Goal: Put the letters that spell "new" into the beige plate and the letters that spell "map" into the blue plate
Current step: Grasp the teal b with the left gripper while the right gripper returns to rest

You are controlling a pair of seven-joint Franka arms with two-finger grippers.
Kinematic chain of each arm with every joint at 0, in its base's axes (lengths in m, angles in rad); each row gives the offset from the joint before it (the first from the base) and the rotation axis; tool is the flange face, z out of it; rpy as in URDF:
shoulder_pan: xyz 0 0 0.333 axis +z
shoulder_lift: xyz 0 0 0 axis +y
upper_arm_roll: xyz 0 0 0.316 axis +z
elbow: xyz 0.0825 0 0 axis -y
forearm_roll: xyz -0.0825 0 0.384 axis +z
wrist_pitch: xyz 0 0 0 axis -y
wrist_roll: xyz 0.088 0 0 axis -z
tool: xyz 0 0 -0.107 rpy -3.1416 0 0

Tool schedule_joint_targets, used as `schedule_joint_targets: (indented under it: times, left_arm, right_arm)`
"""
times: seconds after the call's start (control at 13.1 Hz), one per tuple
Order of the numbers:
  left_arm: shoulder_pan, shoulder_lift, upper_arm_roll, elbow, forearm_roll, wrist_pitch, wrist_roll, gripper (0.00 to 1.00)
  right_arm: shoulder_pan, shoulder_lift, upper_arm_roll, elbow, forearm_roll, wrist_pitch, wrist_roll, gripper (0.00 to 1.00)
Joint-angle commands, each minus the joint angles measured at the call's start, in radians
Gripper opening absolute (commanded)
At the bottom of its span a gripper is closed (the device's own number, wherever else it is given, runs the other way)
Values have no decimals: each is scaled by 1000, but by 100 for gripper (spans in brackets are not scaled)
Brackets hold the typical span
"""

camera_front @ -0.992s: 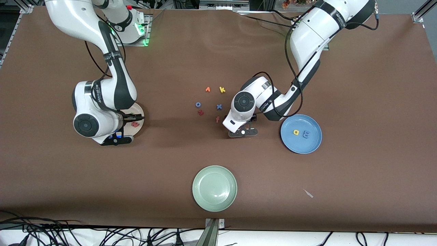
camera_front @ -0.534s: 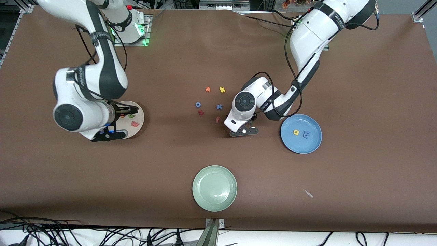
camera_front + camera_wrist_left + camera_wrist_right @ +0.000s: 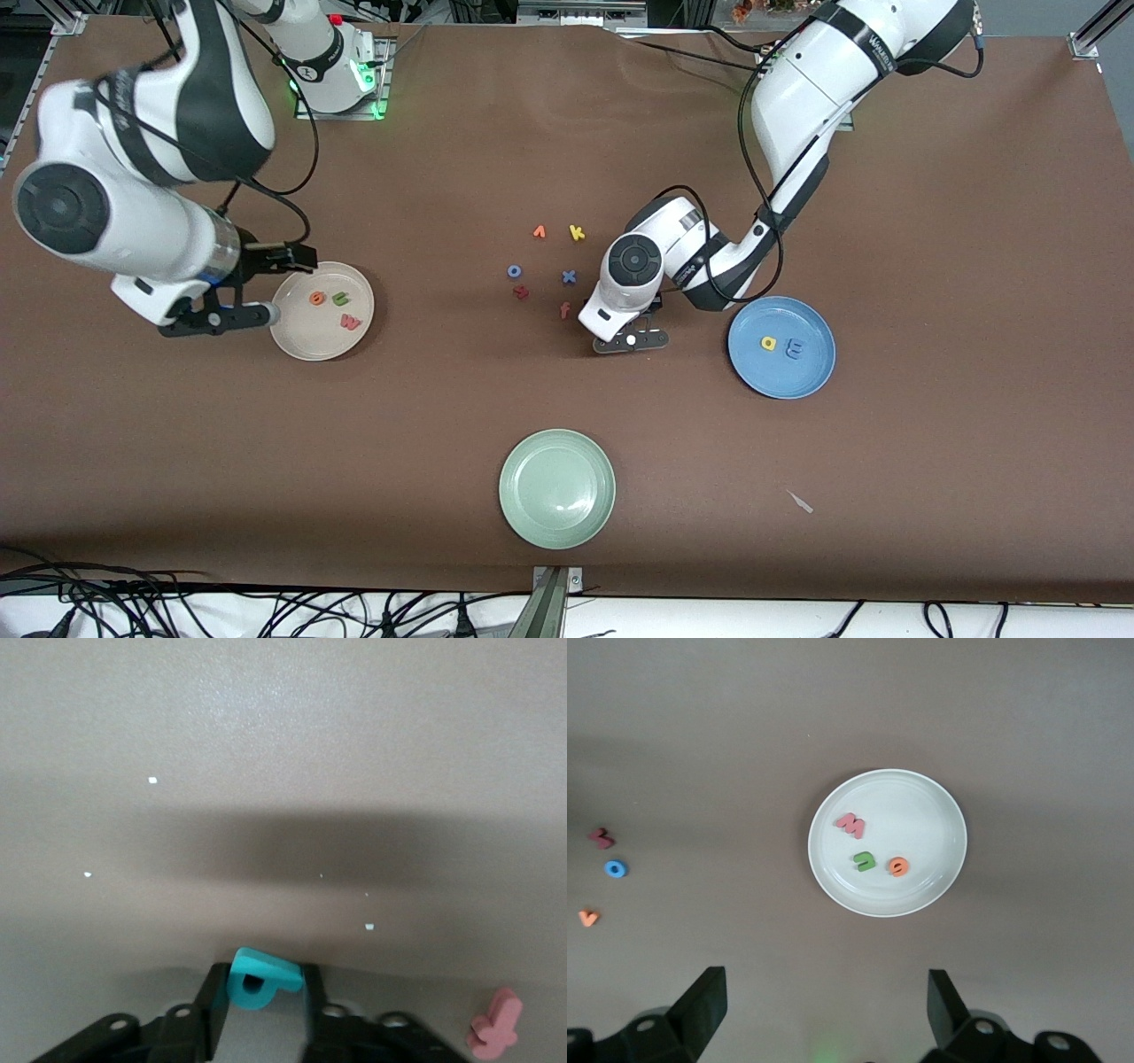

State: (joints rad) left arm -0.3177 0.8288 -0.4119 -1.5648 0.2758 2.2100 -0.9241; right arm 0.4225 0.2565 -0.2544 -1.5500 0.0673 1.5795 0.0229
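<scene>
The beige plate (image 3: 301, 341) (image 3: 921, 802) lies toward the right arm's end and holds the orange e (image 3: 316, 299) (image 3: 898, 866), green n (image 3: 340, 299) (image 3: 866, 861) and pink w (image 3: 351, 322) (image 3: 850, 825). My right gripper (image 3: 290, 285) (image 3: 826, 1010) hangs open and empty above that plate's rim. The blue plate (image 3: 811, 377) holds the yellow a (image 3: 768, 343) and light blue m (image 3: 795, 350). My left gripper (image 3: 631, 339) (image 3: 261, 1010) is down at the table between the loose letters and the blue plate, shut on the teal p (image 3: 261, 979), which the hand hides in the front view.
Loose letters lie mid-table: an orange one (image 3: 539, 232), yellow k (image 3: 577, 233), blue o (image 3: 514, 271), blue x (image 3: 569, 277), a dark red one (image 3: 521, 291) and a red-orange f (image 3: 564, 309) (image 3: 496, 1025) close to my left gripper. A pale green plate (image 3: 556, 488) sits nearer the front camera.
The right arm has risen, uncovering the three letters on the beige plate. The left hand has stayed low in place.
</scene>
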Motion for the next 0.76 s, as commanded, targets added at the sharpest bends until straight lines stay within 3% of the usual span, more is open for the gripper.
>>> schedule_joint_targets:
  times: [0.0,0.38,0.69]
  left_arm:
    - [0,-5,8,-17,0,0,16,19]
    - [14,-65,10,-3,0,-107,68,20]
    - [94,-146,10,0,0,-228,221,20]
  right_arm:
    - [-144,-112,128,-71,-20,20,-12,100]
    - [-203,-151,126,-76,-30,19,-11,100]
    - [-228,-158,126,-75,-38,28,2,100]
